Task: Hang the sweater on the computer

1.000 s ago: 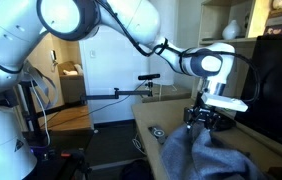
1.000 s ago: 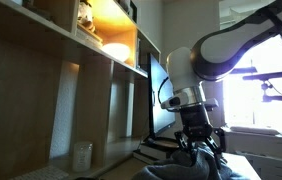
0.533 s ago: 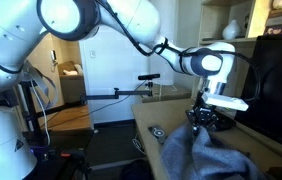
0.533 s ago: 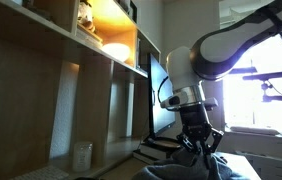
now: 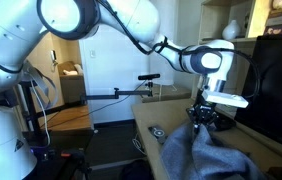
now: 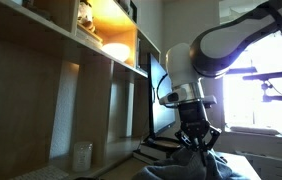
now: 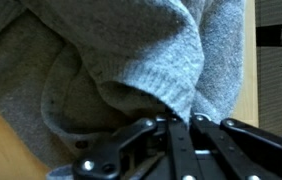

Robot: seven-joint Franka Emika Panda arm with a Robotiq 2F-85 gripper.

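The grey-blue knit sweater [image 5: 203, 155] lies heaped on the wooden desk [image 5: 149, 118]; it fills most of the wrist view [image 7: 111, 60]. My gripper [image 5: 200, 122] points down onto the top of the heap and is shut on a fold of the knit, seen pinched between the two black fingers [image 7: 181, 125]. In an exterior view the gripper [image 6: 197, 145] lifts a small peak of the sweater [image 6: 196, 166]. The computer, a black monitor with a dark screen [image 5: 276, 80], stands upright behind the sweater, also seen edge-on [image 6: 157, 95].
Wooden shelves [image 6: 71, 60] with a lit bowl [image 6: 114, 50] run along the wall beside the monitor. A small dark flat device [image 5: 157, 131] lies on the desk by the sweater. A tripod arm [image 5: 131, 90] and a second table [image 5: 66, 118] stand beyond the desk's edge.
The jaws have closed from wide apart onto a fold of the sweater. The arm has hardly moved; the cloth under the gripper is gathered into a small peak.
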